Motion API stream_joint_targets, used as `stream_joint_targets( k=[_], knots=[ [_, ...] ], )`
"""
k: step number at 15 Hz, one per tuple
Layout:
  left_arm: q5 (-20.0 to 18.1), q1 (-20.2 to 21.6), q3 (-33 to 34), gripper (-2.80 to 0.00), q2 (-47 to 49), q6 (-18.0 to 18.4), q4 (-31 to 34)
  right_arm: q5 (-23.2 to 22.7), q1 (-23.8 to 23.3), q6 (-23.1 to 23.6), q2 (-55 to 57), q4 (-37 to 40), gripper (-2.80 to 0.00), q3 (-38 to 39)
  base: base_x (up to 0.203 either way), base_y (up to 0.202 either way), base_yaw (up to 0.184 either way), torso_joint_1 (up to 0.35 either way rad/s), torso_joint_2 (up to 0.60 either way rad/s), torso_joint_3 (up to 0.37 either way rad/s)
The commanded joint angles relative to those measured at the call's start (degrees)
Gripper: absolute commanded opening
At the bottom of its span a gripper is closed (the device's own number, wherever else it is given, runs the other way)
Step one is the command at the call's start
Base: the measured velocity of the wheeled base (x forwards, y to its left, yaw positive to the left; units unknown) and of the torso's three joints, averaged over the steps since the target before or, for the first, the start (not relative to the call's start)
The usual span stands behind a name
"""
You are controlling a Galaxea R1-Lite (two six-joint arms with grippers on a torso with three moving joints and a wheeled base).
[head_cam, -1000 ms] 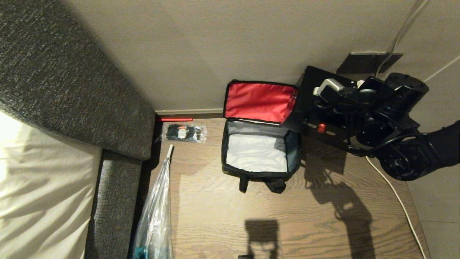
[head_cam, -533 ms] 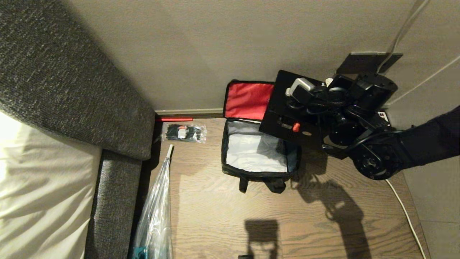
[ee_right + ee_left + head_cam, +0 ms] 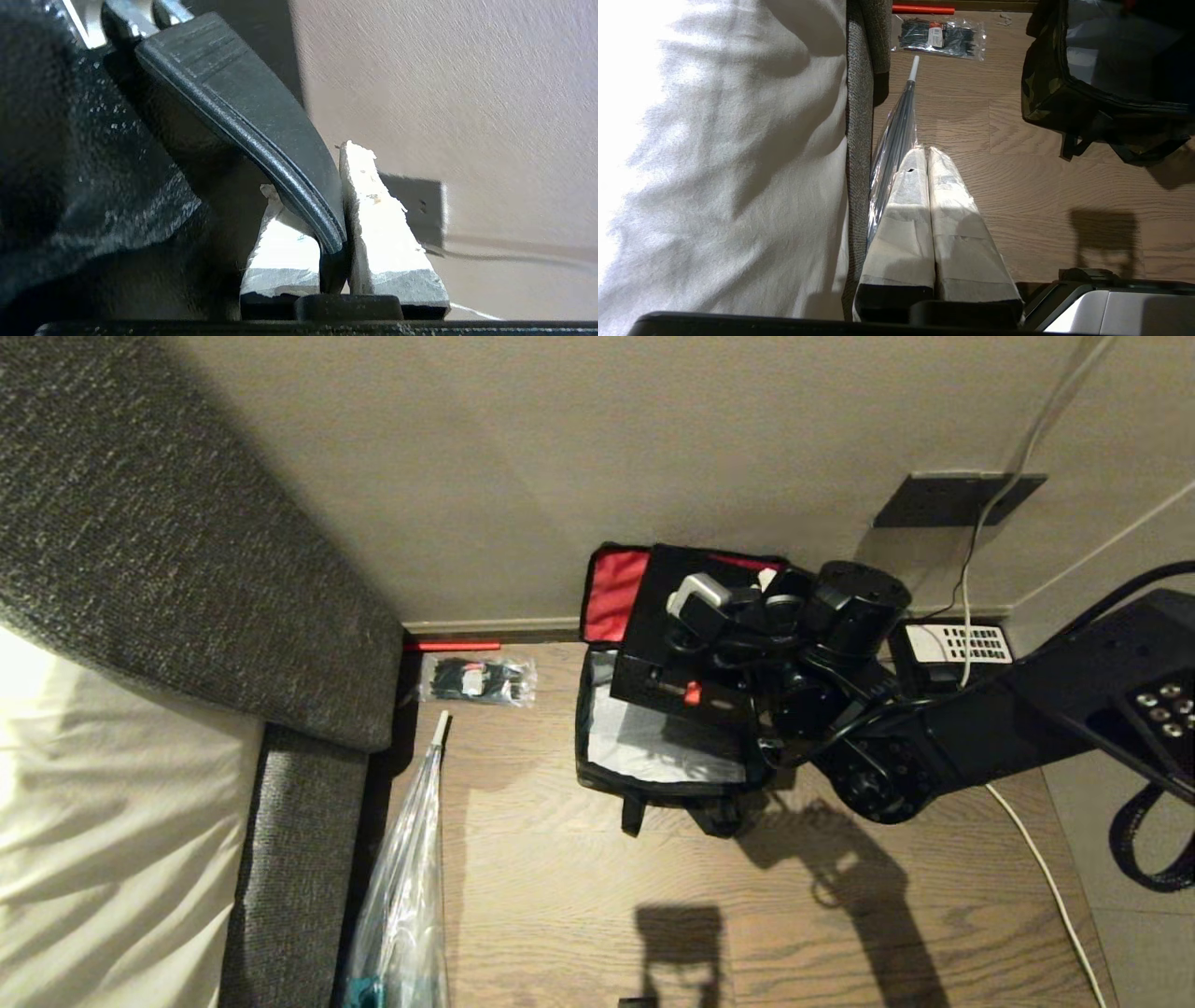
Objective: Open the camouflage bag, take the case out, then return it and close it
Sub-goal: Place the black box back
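The bag (image 3: 668, 775) lay open on the floor, lid up. Our right gripper (image 3: 332, 219), clenched on the case (image 3: 672, 658) by its handle (image 3: 261, 121), held it above the opening. Lowering and closing remained. Our left gripper (image 3: 928, 154) hung clenched, empty, near the bed (image 3: 714, 154).

A bedroom, likely a hotel room: a white-sheeted bed (image 3: 103, 840) in a grey upholstered frame (image 3: 187, 569), wood floor (image 3: 579, 896), a telephone (image 3: 962, 644) by the wall.

One bag, one case on show!
One camouflage bag (image 3: 653, 775), one case (image 3: 667, 653), one telephone (image 3: 966, 644), one cable-tie packet (image 3: 478, 679), one umbrella (image 3: 406, 887).
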State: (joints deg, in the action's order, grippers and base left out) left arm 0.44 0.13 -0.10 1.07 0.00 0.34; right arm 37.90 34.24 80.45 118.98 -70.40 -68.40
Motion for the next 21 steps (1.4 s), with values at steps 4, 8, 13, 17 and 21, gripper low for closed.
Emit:
stream_joint_targets(
  k=[4,8,13,17,21],
  knots=[
    [0.00,0.04,0.01,-2.80,0.51,0.00,0.01,-5.56,1.62,-4.41,4.32,0.92,-2.80,-1.23,0.000,0.000,0.000,0.000,0.00,0.000],
    [0.00,0.04,0.06,-2.80,0.53,0.00,0.01,-8.75,1.53,-6.48,6.10,0.85,-2.80,-1.93,0.000,0.000,0.000,0.000,0.00,0.000],
    [0.00,0.04,0.01,-2.80,0.77,0.00,0.01,-11.53,0.12,-7.50,6.61,0.62,-2.80,-1.29,0.000,0.000,0.000,0.000,0.00,0.000],
    [0.00,-0.05,0.01,-2.80,0.77,0.00,0.01,-13.16,-1.52,-7.85,6.11,0.41,-2.80,0.46,0.000,0.000,0.000,0.000,0.00,0.000],
    [0.00,0.04,0.01,-2.80,0.77,0.00,0.01,-13.47,-2.95,-7.85,6.44,0.35,-2.80,1.78,0.000,0.000,0.000,0.000,0.00,0.000]
  ],
)
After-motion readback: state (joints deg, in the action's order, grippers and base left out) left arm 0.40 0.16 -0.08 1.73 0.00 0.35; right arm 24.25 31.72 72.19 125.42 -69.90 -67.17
